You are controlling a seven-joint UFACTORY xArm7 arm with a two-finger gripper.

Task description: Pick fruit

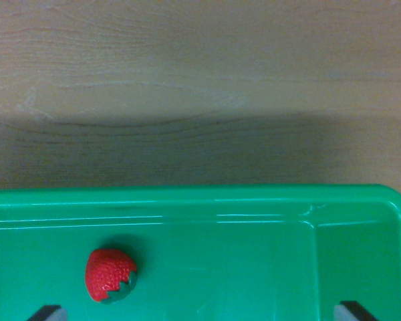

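Strawberry [109, 275] sits in green bin [361, 200], on the floor at the wrist view's lower left. Long axis runs diagonally: green calyx points to lower right, rounded red tip to upper left. It lies on its side, casting a small dark shadow on its upper right.

Bin floor around it is bare green plastic. Open room to the wrist view's right, all the way to the right wall. Far wall is near above the berry, with a stepped ledge under the rim. Rounded corner of the bin shows at upper right. Left side of bin runs out of frame, so no wall visible there.

Gripper [202, 313]: only two dark fingertips [48, 312] show at the bottom edge, one at lower left, one at lower right. Spread wide apart, holding nothing. Berry lies just inside the left tip, slightly above it, not touching.

Beyond the rim: wood table [200, 80], with a shadow band along the bin's far edge.
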